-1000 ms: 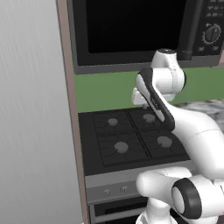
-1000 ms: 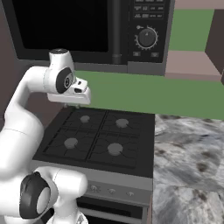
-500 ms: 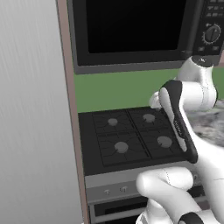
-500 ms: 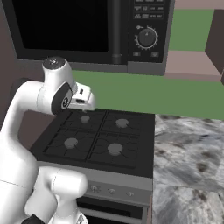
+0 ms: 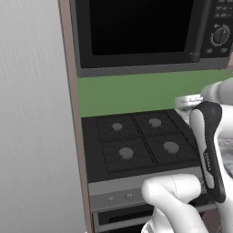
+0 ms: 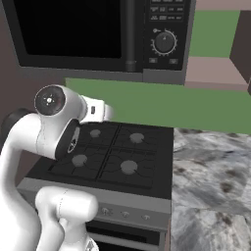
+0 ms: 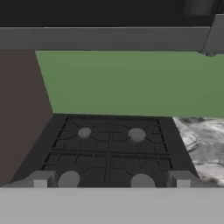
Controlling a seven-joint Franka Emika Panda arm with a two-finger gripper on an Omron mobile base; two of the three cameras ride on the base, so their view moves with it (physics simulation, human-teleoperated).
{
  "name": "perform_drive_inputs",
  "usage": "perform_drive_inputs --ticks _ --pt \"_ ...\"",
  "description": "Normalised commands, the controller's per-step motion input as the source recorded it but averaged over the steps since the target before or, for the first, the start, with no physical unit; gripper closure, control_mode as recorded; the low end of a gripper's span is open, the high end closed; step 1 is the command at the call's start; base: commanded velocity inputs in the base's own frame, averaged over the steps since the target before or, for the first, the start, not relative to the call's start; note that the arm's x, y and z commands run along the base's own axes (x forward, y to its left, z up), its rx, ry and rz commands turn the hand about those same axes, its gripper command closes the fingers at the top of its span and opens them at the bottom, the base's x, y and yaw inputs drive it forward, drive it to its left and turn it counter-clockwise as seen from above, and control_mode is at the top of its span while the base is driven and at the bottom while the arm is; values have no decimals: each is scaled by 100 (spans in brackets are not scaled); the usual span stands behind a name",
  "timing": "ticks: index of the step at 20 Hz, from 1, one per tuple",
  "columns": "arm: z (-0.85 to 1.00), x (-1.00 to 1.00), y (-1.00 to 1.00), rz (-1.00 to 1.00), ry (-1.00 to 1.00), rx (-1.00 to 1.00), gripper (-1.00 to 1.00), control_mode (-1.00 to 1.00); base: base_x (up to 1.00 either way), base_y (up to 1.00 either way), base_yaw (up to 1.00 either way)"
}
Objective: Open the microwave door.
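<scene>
The microwave door (image 5: 136,32) is a dark grey panel with a wide black window, shut, high above the stove. Its tall black bar handle (image 5: 202,27) stands at the door's right edge, beside the control panel (image 5: 220,34) with a round knob. From the right base view the door (image 6: 73,29) and handle (image 6: 129,34) sit at the top. My gripper (image 7: 111,183) is open, fingertips (image 7: 41,179) wide apart with nothing between them. It hovers over the stove, well below the door's lower edge (image 7: 100,37). The hand (image 6: 100,111) points toward the back wall.
A black four-burner stove (image 5: 136,145) lies under the microwave, with the oven front below it. A tall grey cabinet side (image 5: 36,113) stands to the left. A marbled counter (image 6: 211,186) runs to the right. A green wall (image 7: 122,83) is behind.
The arm has folded lower and swung right in the left base view. The hand has dropped a little over the stove. The microwave door stays shut.
</scene>
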Motion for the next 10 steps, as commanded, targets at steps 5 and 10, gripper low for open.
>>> perform_drive_inputs --ticks 5,10 --pt "100 -1 -46 0 -9 0 -100 -100 0 0 0" --pt "79 0 -50 0 0 0 -100 -100 0 0 0"
